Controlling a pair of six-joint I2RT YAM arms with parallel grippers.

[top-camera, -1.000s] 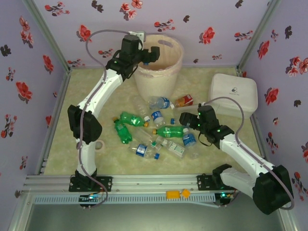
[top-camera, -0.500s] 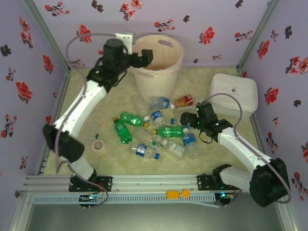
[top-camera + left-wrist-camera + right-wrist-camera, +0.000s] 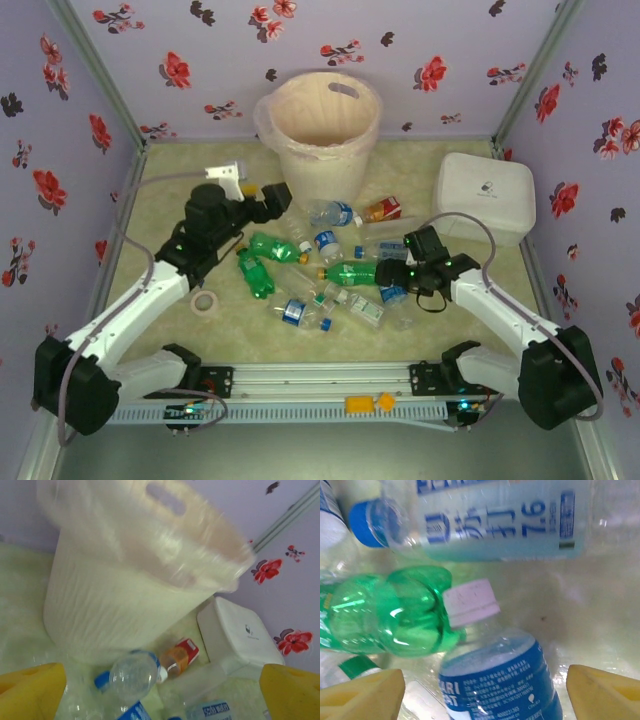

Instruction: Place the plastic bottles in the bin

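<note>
The left claw (image 3: 281, 200) was up over the bin (image 3: 320, 165) a moment ago; now it has come down to the near left side of the bin, still high over the desk (image 3: 450, 160); it is wide open and holds nothing; I think it let a bottle go and is coming back for one more.

The plastic bottles (image 3: 320, 270) lie in a heap in the middle of the desk, just on the near side of the bin.

The right claw (image 3: 390, 277) has dipped down onto the right side of the heap; in its own camera the yellow pads (image 3: 362, 692) stand one on each side of a blue label bottle (image 3: 495, 680); a green bottle (image 3: 385, 615) lies just to the left of it; the claw is partly open and has begun to squeeze in; the pads do not touch the bottle yet, so nothing is held.

That means both arms are busy; I think the right claw grabs next, then carries to the far bin; many bottles are left.
</note>
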